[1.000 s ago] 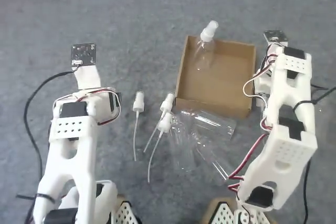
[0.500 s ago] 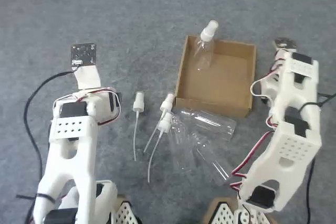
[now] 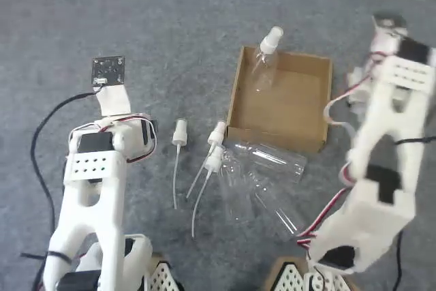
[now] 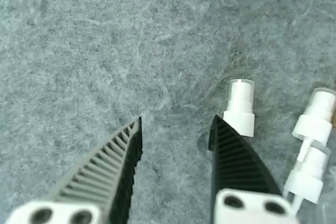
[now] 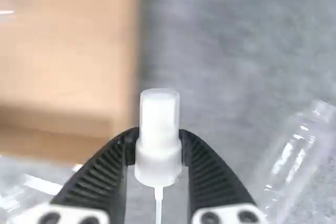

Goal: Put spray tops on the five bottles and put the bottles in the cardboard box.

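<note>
Rising since a second ago, the right arm (image 3: 398, 93) now stands taller beside the cardboard box (image 3: 300, 100). A capped bottle (image 3: 264, 63) stands in the box's far left corner, and empty bottles (image 3: 262, 168) lie just before it.

From the left wrist, the left gripper (image 4: 176, 129) is spread over the carpet (image 4: 105, 35), with a loose spray top (image 4: 239, 106) beside one finger.

From the right wrist, the right gripper (image 5: 159, 136) pinches a spray top (image 5: 158, 111), with the box behind it.

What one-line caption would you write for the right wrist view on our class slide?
Right gripper clamps a white spray top, with the cardboard box and a clear bottle beyond it.
</note>
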Available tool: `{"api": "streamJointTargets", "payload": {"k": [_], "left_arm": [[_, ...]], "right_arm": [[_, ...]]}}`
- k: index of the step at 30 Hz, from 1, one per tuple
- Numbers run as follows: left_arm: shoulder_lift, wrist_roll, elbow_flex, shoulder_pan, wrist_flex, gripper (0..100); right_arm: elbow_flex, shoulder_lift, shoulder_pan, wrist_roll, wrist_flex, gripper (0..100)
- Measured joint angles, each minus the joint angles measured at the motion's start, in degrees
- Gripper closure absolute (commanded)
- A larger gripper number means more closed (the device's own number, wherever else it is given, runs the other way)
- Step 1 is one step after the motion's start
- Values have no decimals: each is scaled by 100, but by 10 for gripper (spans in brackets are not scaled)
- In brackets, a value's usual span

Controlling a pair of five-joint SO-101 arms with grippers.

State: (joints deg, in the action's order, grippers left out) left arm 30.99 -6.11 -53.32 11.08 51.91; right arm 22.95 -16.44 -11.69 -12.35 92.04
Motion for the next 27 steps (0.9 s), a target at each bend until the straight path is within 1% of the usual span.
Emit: {"api": "streamJointTargets", "payload": {"k": [4, 6, 10, 13, 15, 18, 20, 24, 27], "left_arm": [[0, 0, 0, 0, 0, 804], [0, 0, 0, 0, 0, 804], [0, 0, 0, 0, 0, 804], [0, 0, 0, 0, 0, 804], [0, 0, 0, 0, 0, 804], [0, 0, 0, 0, 0, 804], [0, 0, 0, 0, 0, 804], [0, 0, 0, 0, 0, 804], [0, 0, 0, 9, 0, 804]], "right_arm": [[0, 818, 1310, 501, 246, 981], [9, 993, 2066, 800, 255, 981], [18, 1011, 3578, 1442, -26, 981], [18, 782, 4387, 1908, -360, 981], [18, 457, 4712, 2251, -571, 981], [18, -26, 4932, 2760, -932, 980], [18, -316, 4967, 3051, -1169, 976], [18, -730, 4949, 3587, -1538, 926], [18, -976, 4958, 3903, -1635, 922]]}}
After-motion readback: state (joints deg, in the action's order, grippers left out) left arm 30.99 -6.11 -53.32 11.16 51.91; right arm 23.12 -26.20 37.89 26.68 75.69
